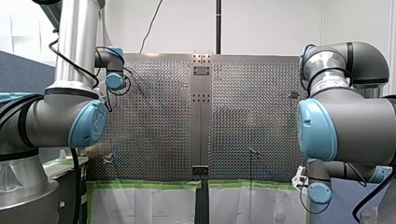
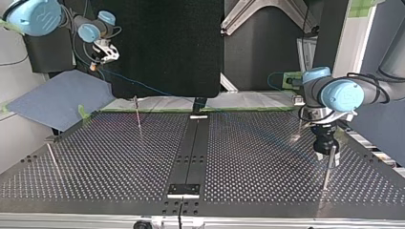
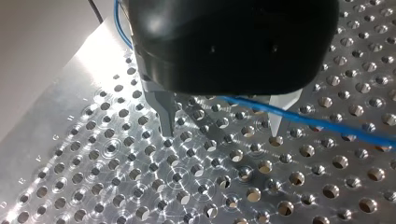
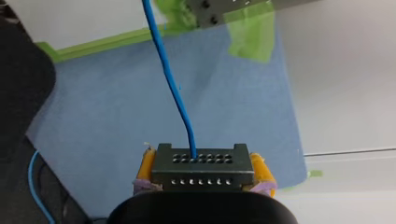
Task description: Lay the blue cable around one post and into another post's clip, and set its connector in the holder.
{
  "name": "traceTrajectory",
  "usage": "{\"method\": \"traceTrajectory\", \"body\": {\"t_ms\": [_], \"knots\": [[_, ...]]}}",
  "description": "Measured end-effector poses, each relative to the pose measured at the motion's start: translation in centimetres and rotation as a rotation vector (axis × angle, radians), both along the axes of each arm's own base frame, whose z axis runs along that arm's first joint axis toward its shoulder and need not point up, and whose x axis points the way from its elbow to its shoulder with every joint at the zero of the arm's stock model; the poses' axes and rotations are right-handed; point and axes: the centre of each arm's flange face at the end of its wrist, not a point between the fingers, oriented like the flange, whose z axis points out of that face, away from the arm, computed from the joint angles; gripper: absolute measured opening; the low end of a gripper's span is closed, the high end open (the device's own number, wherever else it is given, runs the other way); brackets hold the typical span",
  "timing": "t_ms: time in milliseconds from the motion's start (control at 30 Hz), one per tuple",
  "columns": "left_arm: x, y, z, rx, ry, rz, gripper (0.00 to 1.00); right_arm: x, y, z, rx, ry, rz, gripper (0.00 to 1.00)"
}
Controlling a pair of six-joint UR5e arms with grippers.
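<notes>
Beyond the surface edge: connector in hand, routing apparently begun.
Right pincer grips connector; left pincer wide beside cable; looping done; clipping, seating pending.

Shiny perforated metal table, glossy blue cable (plastic-looking jacket)

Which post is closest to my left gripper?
The post at the top view's right, close beside my left gripper; the other three stand well away from it.
</notes>
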Motion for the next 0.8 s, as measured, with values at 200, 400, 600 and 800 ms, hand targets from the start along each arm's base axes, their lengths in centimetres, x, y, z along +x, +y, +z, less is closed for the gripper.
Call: {"method": "traceTrajectory", "body": {"t_ms": [200,400,600,800], "knots": [[0.0,0.0,0.0,0.001,0.002,0.0,1.0,-0.2,0.8,-1.8,0.026,-0.012,-0.004,0.0],[0.0,-0.2,0.0,0.004,0.003,-0.003,1.0,0.1,0.0,-1.8,0.014,0.001,0.024,0.0],[-0.1,-0.5,0.0,0.0,0.002,-0.008,1.0,0.7,-1.1,-1.4,-0.025,0.034,0.082,0.0],[-0.1,-0.5,-0.2,-0.034,-0.011,-0.018,1.0,1.3,-1.7,-1.1,-0.066,0.036,0.133,0.0]]}}
